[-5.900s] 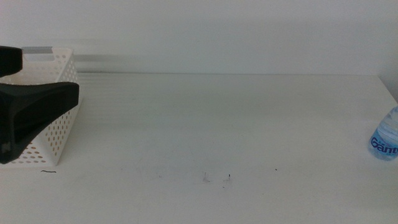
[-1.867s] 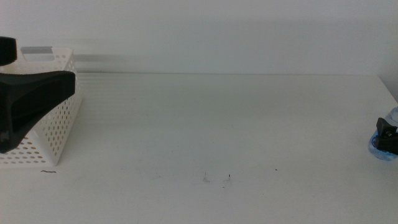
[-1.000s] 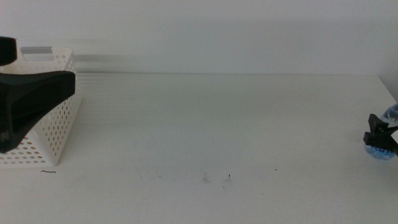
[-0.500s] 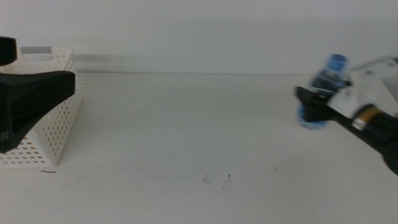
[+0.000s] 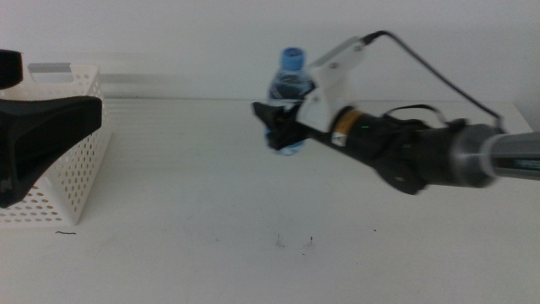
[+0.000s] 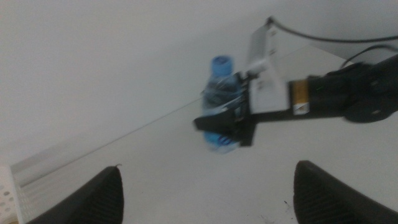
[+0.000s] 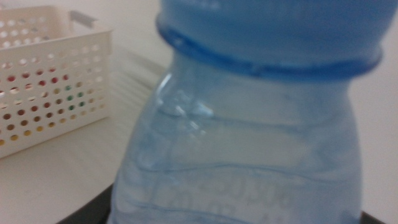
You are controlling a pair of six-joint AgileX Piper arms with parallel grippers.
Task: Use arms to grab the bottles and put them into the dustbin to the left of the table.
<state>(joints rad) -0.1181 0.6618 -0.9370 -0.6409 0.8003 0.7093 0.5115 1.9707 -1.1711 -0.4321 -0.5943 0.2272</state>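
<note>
Clear water bottle (image 5: 289, 101) hung upright above mid-table, pinched in the right gripper (image 5: 278, 127), well apart from the white basket (image 5: 76, 169) where the left gripper (image 6: 205, 193) waited spread; a slipping grip could drop it short.

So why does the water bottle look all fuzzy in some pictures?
In the right wrist view the water bottle sits so close to the camera that it fills the frame, soft and out of focus. In the left wrist view it and the right gripper are smeared. The middle view shows it smeared too.
</note>
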